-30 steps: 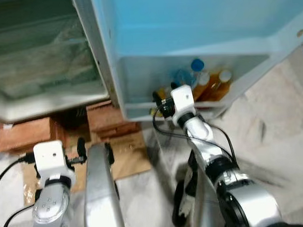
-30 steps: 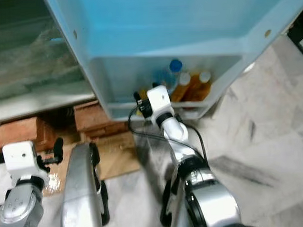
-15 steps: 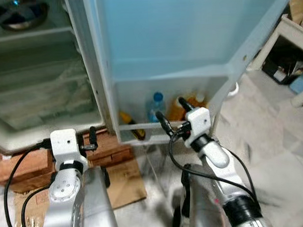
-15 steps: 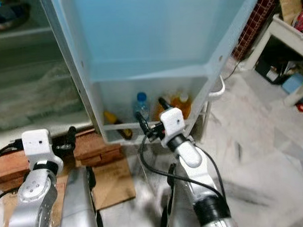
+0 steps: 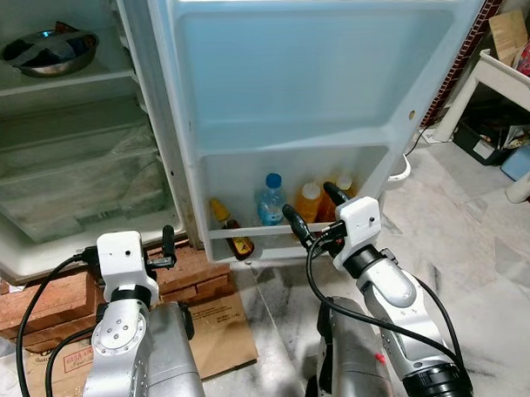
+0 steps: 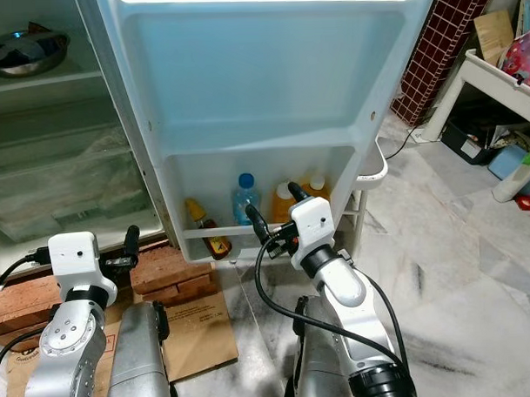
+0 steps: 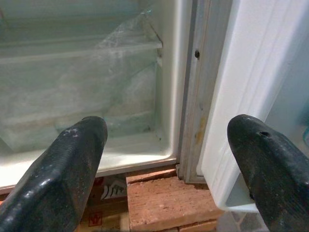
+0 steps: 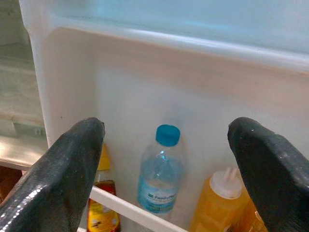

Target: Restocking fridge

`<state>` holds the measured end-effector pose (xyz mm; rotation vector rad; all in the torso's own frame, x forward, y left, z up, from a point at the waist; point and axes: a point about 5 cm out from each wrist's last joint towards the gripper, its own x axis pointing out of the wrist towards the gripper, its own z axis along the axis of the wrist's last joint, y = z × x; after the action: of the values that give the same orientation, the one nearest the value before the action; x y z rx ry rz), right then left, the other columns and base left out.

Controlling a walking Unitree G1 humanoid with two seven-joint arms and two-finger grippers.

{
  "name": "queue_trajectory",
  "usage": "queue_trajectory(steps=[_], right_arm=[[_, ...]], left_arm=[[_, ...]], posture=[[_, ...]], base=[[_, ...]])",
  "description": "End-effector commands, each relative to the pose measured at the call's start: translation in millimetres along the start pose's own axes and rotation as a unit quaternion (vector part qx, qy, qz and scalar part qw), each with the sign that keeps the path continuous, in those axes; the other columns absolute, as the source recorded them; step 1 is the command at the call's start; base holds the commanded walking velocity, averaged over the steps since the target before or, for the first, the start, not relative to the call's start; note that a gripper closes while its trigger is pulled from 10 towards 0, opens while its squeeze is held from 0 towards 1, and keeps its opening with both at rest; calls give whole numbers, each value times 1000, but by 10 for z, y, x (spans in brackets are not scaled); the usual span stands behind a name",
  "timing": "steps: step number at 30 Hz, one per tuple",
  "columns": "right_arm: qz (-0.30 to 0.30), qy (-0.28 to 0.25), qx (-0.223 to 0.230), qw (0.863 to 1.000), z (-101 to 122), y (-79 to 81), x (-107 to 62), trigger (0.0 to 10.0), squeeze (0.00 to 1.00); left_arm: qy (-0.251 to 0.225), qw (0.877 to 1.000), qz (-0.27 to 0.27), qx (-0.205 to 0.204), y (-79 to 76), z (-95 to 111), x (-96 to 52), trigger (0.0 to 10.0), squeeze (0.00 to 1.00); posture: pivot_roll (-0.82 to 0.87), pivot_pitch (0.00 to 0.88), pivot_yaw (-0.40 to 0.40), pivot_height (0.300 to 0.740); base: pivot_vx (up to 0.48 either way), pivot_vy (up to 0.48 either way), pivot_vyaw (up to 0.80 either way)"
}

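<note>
The fridge door (image 5: 287,93) stands open. Its bottom door shelf (image 5: 249,244) holds a yellow-capped sauce bottle (image 5: 226,229), a blue-capped water bottle (image 5: 269,201) and two orange juice bottles (image 5: 309,202). My right gripper (image 5: 306,198) is open just in front of this shelf, empty, facing the water bottle (image 8: 161,179). My left gripper (image 7: 169,130) is open and empty, low by the fridge's bottom corner, above the bricks.
A steel bowl (image 5: 49,51) sits on an upper fridge shelf, with a clear crisper drawer (image 5: 73,183) below. Bricks (image 5: 42,302) prop the fridge and cardboard (image 5: 222,326) lies on the marble floor. A white table (image 5: 513,68) with clutter stands at the right.
The camera has lifted and drawn back, so more of the fridge and room shows. My right gripper now stands a little off the door shelf. Both grippers stay open and empty.
</note>
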<state>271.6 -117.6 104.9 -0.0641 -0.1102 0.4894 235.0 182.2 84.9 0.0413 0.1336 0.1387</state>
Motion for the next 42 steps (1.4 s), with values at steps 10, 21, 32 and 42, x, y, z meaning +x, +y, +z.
queue_trajectory(steps=[10,21,32,42], right_arm=[[-43,-2,-18,999,105,-149,-21,10000,1000],[-51,8,-20,998,94,-162,-3,10000,0],[-51,10,-22,998,102,-175,36,10000,0],[-45,25,-21,998,44,-167,29,10000,0]], left_arm=[[-15,1000,15,4,51,55,54,10000,0],[-24,1000,6,10,9,84,71,10000,0],[-22,1000,16,6,18,80,60,10000,0],[8,999,41,3,50,-9,56,10000,0]], posture=[[46,12,-41,511],[40,29,-37,511],[46,38,-42,511],[45,44,-42,511]], base=[[0,-49,0],[0,-336,0],[0,-240,0],[0,0,0]])
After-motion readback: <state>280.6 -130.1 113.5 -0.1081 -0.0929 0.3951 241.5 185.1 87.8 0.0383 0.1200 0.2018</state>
